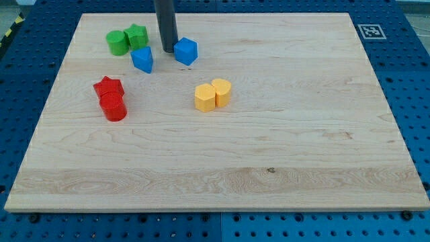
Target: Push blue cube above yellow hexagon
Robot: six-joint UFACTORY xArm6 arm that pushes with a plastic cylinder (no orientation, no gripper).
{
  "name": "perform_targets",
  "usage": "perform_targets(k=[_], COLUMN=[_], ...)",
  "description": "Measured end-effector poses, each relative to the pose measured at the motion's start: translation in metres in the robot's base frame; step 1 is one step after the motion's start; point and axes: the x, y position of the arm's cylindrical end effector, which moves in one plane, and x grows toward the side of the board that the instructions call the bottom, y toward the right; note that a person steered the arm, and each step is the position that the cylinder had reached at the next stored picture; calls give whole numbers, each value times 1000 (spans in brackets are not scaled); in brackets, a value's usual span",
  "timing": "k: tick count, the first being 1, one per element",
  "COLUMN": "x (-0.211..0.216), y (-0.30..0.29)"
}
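**Tip beside the blue cube, top left of the board**

Resting on the wooden board [282, 134], near the view's top and left of centre: my tip [168, 51], the lower end of a straight dark rod coming down from the view's top edge. No jaws here, so nothing open or shut and nothing held; only a bare rod end on the wood.

Just to the view's right of my tip, touching it or very nearly so: the blue cube [186, 51]. Too close to tell contact from a hair of gap. Just to the view's lower left of my tip, a short way off: a second blue block [142, 59], shape hard to name, with an angled top.

Below the blue cube and slightly to the view's right, well apart from it: the yellow hexagon [205, 97], pressed against a yellow heart-shaped block on its right side.

Further left along the top: a green cylinder [117, 42] touching a green block [136, 35] of star-like outline. Lower on the left: a red star-like block [107, 87] with a red cylinder [114, 107] touching it from below.

Around the board: blue perforated table [403, 40], and a black-and-white marker tag [369, 31] at the board's top right corner.
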Motion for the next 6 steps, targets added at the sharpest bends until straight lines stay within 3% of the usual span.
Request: perform_targets(k=[4,6], x=[37,76], y=[-1,-27])
